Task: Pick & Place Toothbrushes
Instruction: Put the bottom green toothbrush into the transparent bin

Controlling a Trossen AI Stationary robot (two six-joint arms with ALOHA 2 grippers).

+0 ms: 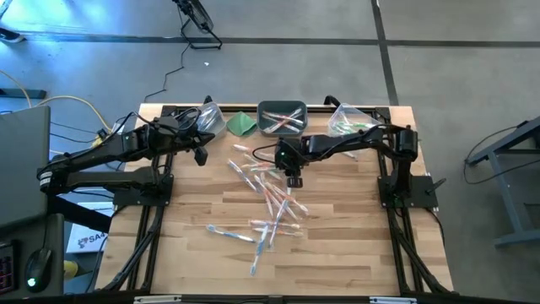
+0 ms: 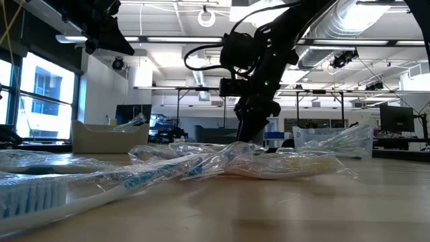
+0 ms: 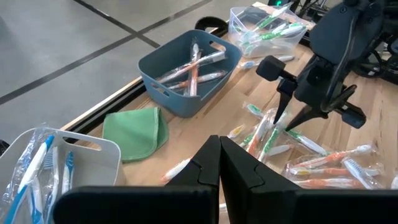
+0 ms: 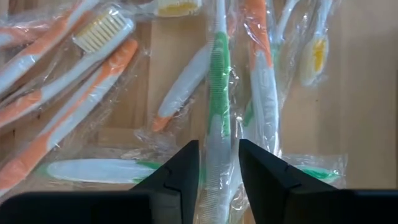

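1. Toothbrushes (image 1: 266, 198) lie scattered in clear wrappers across the middle of the table (image 1: 337, 245); more sit in the grey bin (image 1: 283, 119) at the far edge, beside the green cloth (image 1: 243, 124)
2. Green-handled toothbrush (image 4: 217, 93) lies directly under the right gripper (image 4: 219, 168), its long axis running straight through the gap between the two fingers; the jaws straddle the handle crosswise, narrowed about it, a firm grip not yet evident
3. Right arm reaches from its base toward table centre, wrist pointing down, fingertips at the pile's far end; it is the nearer arm
4. Left gripper (image 3: 219, 163) is clenched on nothing, held above the table's far left, near the clear bin (image 3: 93, 149)
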